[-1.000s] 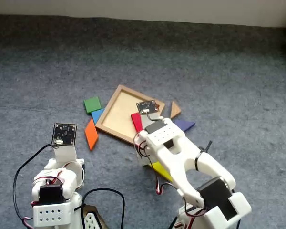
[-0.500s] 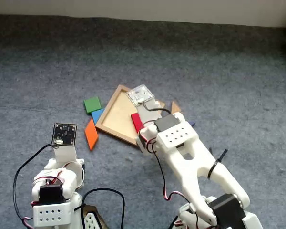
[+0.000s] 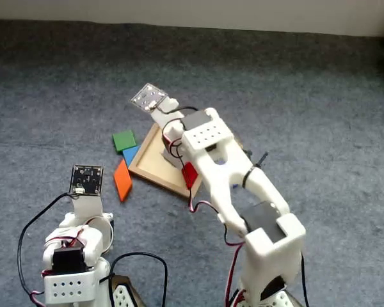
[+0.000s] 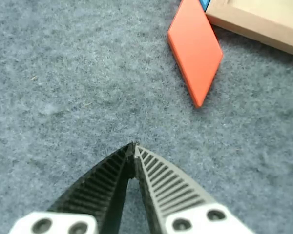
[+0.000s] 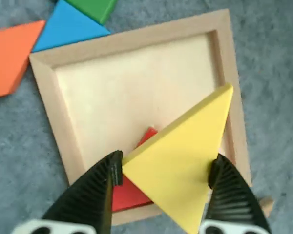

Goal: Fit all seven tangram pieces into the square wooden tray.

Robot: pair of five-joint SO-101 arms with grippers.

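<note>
My right gripper (image 5: 166,163) is shut on a yellow triangle (image 5: 185,141) and holds it just above the square wooden tray (image 5: 44,92). A red piece (image 5: 129,195) lies in the tray under the triangle, by one corner. In the high view this arm stretches across the tray (image 3: 155,179), with the red piece (image 3: 191,174) showing beside it. A green square (image 3: 123,139), a blue piece (image 3: 129,154) and an orange parallelogram (image 3: 122,180) lie on the carpet along the tray's left side. My left gripper (image 4: 133,147) is shut and empty, low over the carpet, short of the orange parallelogram (image 4: 195,48).
Everything sits on grey carpet (image 3: 307,115), with a pale wall strip along the far edge. The left arm's base (image 3: 70,272) and its black cables occupy the near left corner. The right arm's body (image 3: 243,198) covers the tray's right side.
The right arm has stretched forward and to the left over the tray with the yellow triangle, covering the tan and purple pieces on the right. The left arm has not moved.
</note>
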